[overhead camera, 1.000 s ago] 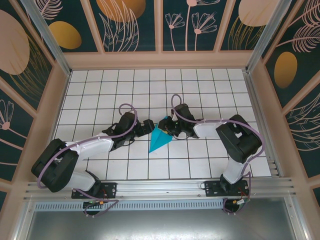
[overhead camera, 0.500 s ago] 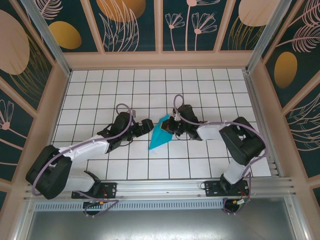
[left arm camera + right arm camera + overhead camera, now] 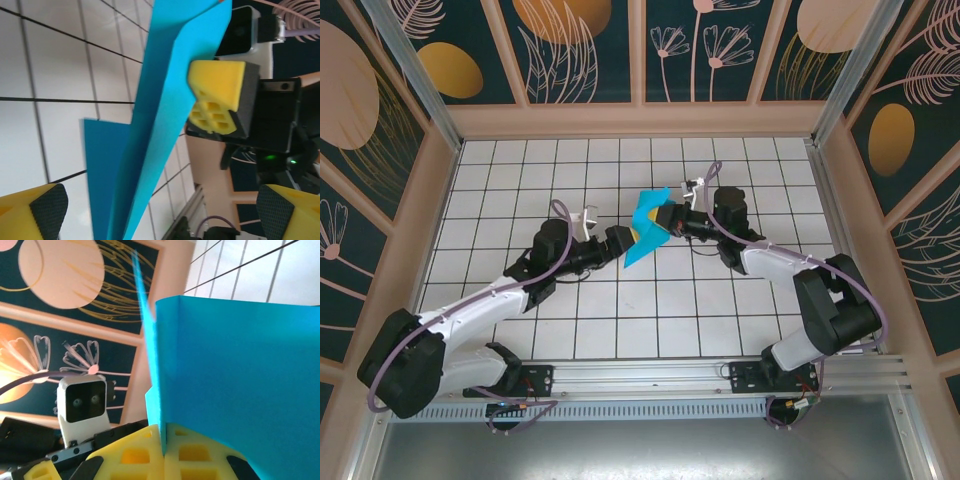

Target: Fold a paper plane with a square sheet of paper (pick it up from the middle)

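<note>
Right end effector [image 3: 669, 221] is clenched on the one teal paper plane [image 3: 645, 232] over the worktop [image 3: 520, 170]; left end effector [image 3: 624, 240], the second, stands released, fingers wide apart.

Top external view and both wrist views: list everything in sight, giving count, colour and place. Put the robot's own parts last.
folded paper: one, teal-blue, raised over the table's middle, pointed end down
table: one, white tiles with dark grid lines, fills the enclosure floor
wall panels: several, dark teal with gold and pink plant motifs, around the table
rail: one, silver metal, along the near edge
left gripper: one, yellow fingers, open, beside the paper's lower end
right gripper: one, yellow fingers, shut on the paper's edge
</note>
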